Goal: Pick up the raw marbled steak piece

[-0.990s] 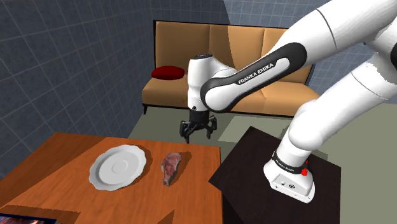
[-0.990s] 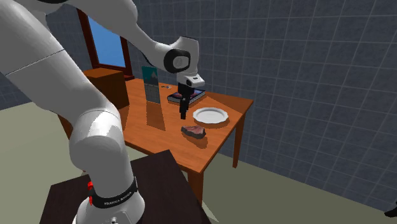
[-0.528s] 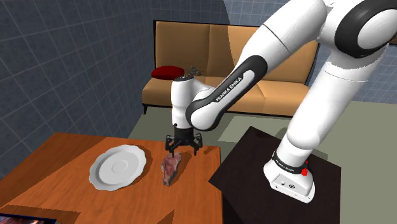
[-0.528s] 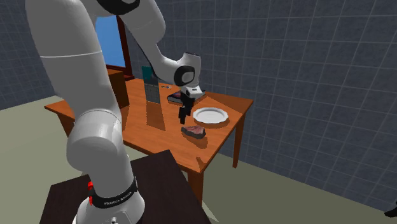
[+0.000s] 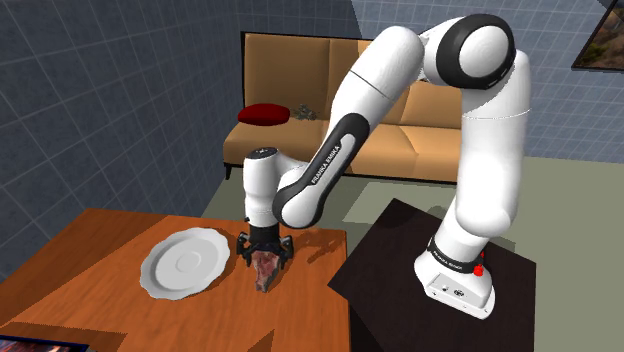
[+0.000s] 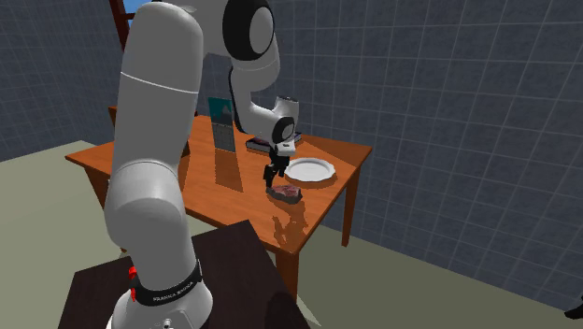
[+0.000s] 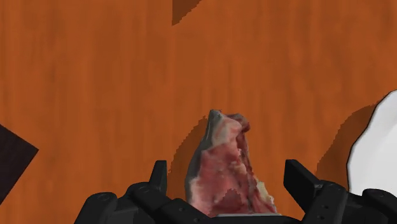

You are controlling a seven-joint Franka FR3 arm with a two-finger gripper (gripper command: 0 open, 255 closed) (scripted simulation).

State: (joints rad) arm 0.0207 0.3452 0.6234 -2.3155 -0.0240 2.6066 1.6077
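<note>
The raw steak point(image 5: 267, 270) is a pink and dark red marbled wedge lying on the orange wooden table point(image 5: 90, 250), just right of a white plate point(image 5: 184, 263) in the shoulder view. My gripper point(image 5: 264, 256) is lowered over the steak's far end, fingers pointing down. In the wrist view the steak point(image 7: 224, 172) lies between the two black fingers point(image 7: 159, 175), with a small gap on each side, so the gripper point(image 7: 229, 177) is open and holds nothing. The second exterior view shows the gripper point(image 6: 274, 184) right above the steak point(image 6: 286, 193), with the plate point(image 6: 309, 169) beyond.
The dark stand point(image 5: 400, 270) abuts the table's near corner. In the second exterior view a tall teal box point(image 6: 222, 131) stands upright on the table and a flat dark book point(image 6: 266, 143) lies behind the gripper. A tan sofa point(image 5: 400, 110) with a red cushion point(image 5: 263, 114) stands behind.
The gripper has moved down and toward the shoulder view's left, from above the table's far edge to straddling the steak. The steak and plate have not moved.
</note>
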